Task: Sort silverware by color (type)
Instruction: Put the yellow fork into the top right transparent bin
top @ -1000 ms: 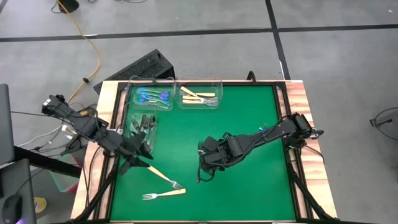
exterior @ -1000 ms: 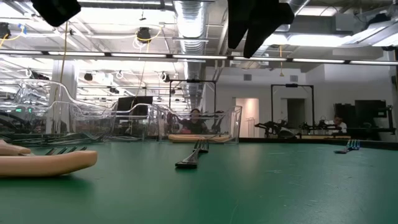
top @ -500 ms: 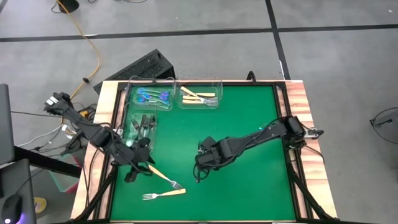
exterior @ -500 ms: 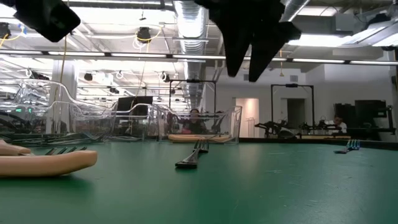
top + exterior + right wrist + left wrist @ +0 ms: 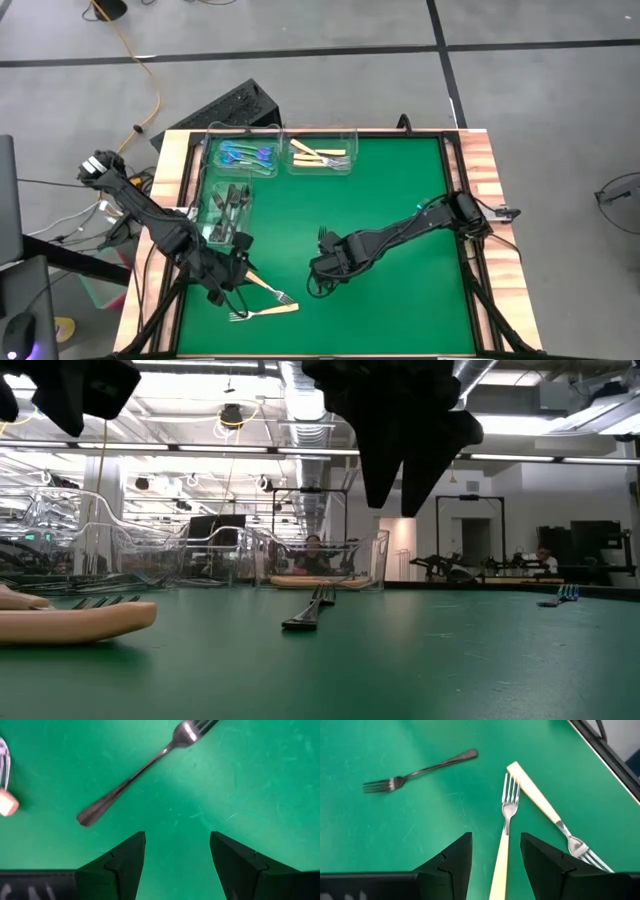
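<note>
1. Now: 2 tan forks point(image 5: 262, 298) on the mat at 7 o'clock, L gripper point(image 5: 495, 854) open over one.
2. 1 dark fork point(image 5: 145, 767) mid-mat, R gripper point(image 5: 177, 855) open above.

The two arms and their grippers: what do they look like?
Both arms are dark, slender and jointed. The left gripper and right gripper each end in two matte black, wedge-shaped fingers. No markings show on them. A pale fitting sits at the left arm's far end.
</note>
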